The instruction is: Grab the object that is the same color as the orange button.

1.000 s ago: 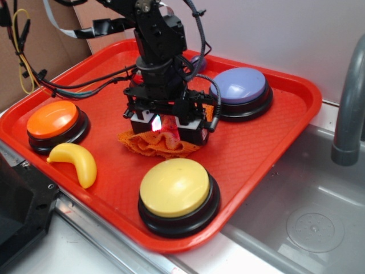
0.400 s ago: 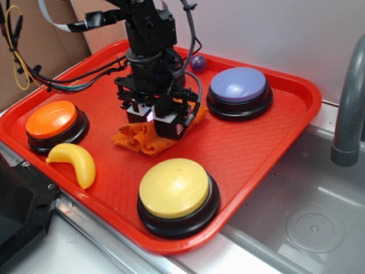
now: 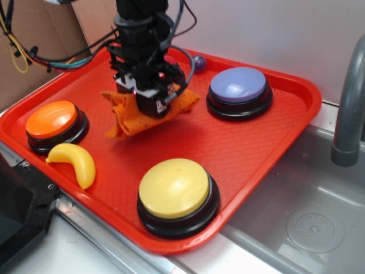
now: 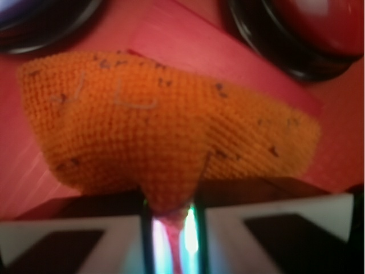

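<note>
The orange cloth [image 3: 134, 117] hangs in the air above the red tray [image 3: 239, 148], its corners drooping. My gripper [image 3: 149, 103] is shut on a pinched fold of it. In the wrist view the fuzzy cloth [image 4: 159, 137] with dark specks fills the middle, and its fold narrows down between my gripper [image 4: 170, 228], whose fingers [image 4: 274, 234] nearly meet. The orange button [image 3: 52, 119] stands on its black base at the tray's left, apart from the cloth.
A yellow banana [image 3: 75, 161] lies in front of the orange button. A yellow button [image 3: 174, 188] sits at the tray's front, a purple button [image 3: 238, 85] at the back right, and a small purple ball [image 3: 198, 61] behind. A grey faucet [image 3: 348, 114] and sink are right.
The gripper has risen and shifted back-left, lifting the cloth off the tray; before, the cloth lay bunched on the tray under the fingers.
</note>
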